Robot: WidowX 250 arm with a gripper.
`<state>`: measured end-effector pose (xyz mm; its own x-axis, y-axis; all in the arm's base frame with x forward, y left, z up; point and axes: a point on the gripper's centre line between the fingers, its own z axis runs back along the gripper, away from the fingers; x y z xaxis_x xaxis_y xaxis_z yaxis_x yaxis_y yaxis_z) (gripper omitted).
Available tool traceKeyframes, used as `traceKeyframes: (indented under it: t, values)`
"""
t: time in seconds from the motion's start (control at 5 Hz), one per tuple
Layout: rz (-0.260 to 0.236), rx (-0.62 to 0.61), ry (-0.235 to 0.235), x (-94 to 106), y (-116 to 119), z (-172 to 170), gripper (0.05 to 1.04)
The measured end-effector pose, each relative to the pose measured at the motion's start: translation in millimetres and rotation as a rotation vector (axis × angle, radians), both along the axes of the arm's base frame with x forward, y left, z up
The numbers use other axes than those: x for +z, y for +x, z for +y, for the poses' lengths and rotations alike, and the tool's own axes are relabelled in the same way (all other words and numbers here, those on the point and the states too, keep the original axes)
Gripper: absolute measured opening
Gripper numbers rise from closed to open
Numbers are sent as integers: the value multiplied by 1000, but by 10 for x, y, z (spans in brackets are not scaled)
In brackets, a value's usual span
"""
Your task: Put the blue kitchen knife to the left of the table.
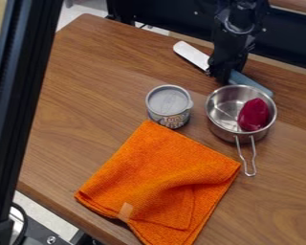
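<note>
At the back right of the table, the black gripper (221,75) hangs down over the middle of the kitchen knife (192,54). The knife lies at a slant behind the metal pot, its white blade pointing to the upper left and its blue handle (250,83) to the lower right. The gripper hides the part where blade and handle meet. Wooden table (85,100) shows widely on the left.
A silver pot (223,125) holding a dark red object (254,115) stands just in front of the handle. Left of the pot is a grey-lidded can (169,101). An orange cloth (162,177) lies in front, and a black post (18,95) rises at the left edge.
</note>
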<state>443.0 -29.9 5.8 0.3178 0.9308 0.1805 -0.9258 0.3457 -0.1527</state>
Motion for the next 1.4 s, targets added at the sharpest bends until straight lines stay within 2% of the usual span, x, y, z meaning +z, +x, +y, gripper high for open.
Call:
traceKeyframes:
  t: [0.2, 0.4, 0.6, 0.8, 1.0, 1.2, 1.4]
  values:
    - [-37, 85, 46, 10, 21, 31, 368]
    - [-100, 234, 19, 56, 2, 58, 368]
    - [-72, 285, -19, 106, -45, 119, 368]
    - [-125, 287, -48, 373, -84, 150, 368]
    - [-175, 302, -48, 530, -110, 194, 368]
    - [-218, 343, 4, 625, -225, 299, 368]
    - [-213, 362, -31, 774, -470, 451, 368]
